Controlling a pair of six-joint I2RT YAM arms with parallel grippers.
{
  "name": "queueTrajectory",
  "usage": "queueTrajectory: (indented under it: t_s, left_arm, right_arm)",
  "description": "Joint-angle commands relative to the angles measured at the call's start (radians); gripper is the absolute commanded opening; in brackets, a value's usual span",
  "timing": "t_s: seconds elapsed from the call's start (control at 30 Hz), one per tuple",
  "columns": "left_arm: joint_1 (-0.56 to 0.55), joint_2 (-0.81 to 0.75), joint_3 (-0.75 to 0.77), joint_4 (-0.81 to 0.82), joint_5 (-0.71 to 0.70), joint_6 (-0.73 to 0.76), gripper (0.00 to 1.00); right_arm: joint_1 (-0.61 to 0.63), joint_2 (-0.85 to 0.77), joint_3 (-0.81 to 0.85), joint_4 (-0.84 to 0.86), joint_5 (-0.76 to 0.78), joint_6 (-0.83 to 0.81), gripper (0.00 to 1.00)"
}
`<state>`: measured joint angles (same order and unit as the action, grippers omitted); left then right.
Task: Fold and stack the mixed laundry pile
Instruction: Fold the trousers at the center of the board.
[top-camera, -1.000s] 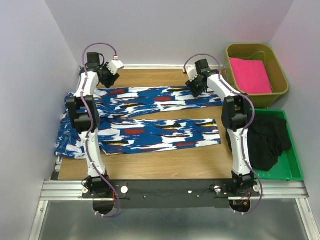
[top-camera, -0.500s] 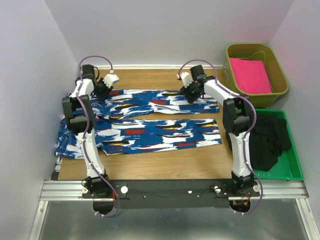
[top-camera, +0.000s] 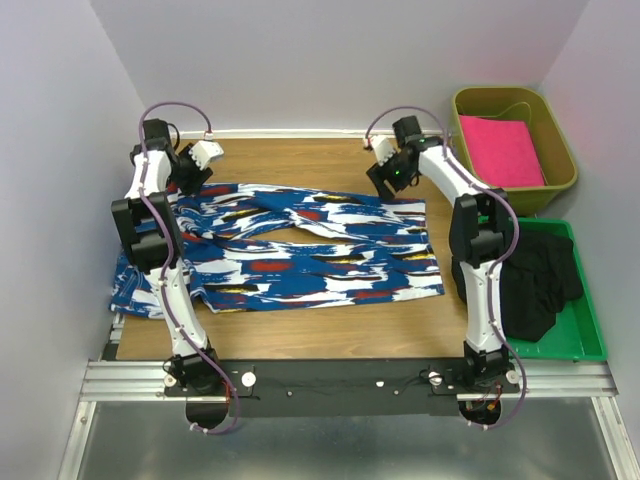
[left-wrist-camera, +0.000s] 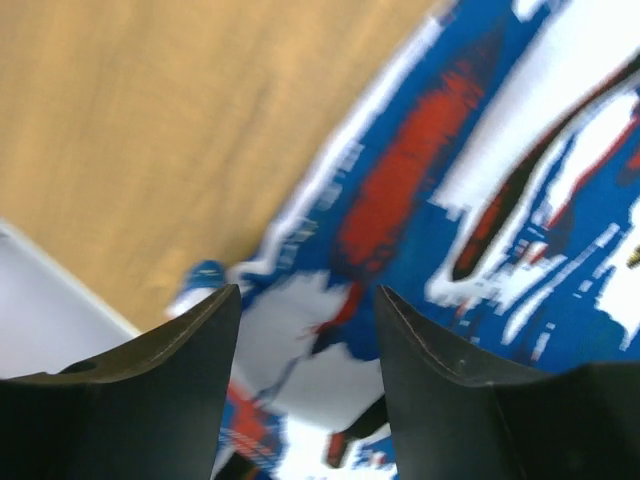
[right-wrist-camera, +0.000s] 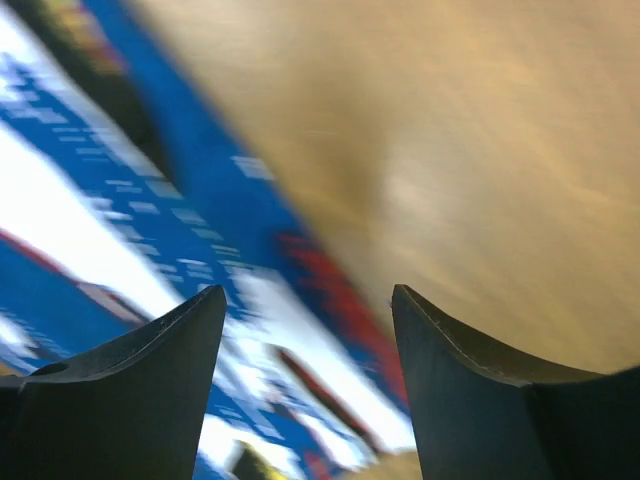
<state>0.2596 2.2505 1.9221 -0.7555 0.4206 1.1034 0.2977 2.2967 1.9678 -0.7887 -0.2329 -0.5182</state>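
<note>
On the wooden desk (top-camera: 320, 335) the blue patterned cloth (top-camera: 300, 262) lies spread left to right in two long strips, far one and near one. The strips touch or overlap toward both ends, with a small sliver of wood showing between them mid-length. The cloth's left end reaches the desk's left edge and bunches there. The left hand (top-camera: 192, 176) is at the far left corner of the cloth, over its far edge. In the left wrist view the left hand (left-wrist-camera: 308, 300) has its fingers apart, nothing between them, with cloth and bare wood below. The right hand (top-camera: 388, 180) is at the far right corner of the cloth, just above its far edge. In the blurred right wrist view the right hand (right-wrist-camera: 308, 298) also has its fingers apart and empty, with the cloth edge and wood beneath. The black garment (top-camera: 538, 282) sits crumpled in the green tray (top-camera: 592, 335) at the right, well apart from both hands. The olive bin (top-camera: 562, 178) behind the tray holds a folded pink cloth (top-camera: 500, 150).
</note>
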Motion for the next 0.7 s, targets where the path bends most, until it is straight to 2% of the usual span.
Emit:
queueTrajectory:
  t_s: [0.0,0.17,0.47,0.67]
  left_arm:
    - [-0.016,0.003,0.092,-0.019,0.069,0.004,0.67]
    - [-0.036,0.055,0.150,0.010,0.060,-0.033,0.67]
    - [-0.071,0.116,0.181,0.047,0.021,-0.047,0.62]
    - [-0.074,0.146,0.181,0.047,-0.009,-0.034,0.61]
  right_arm:
    - [-0.077,0.105,0.190,-0.130,0.001,-0.083,0.77]
    - [-0.086,0.165,0.244,-0.158,-0.008,-0.131,0.76]
    - [-0.086,0.139,0.141,-0.165,-0.072,-0.161,0.69]
    - [-0.086,0.133,0.109,-0.176,-0.065,-0.183,0.60]
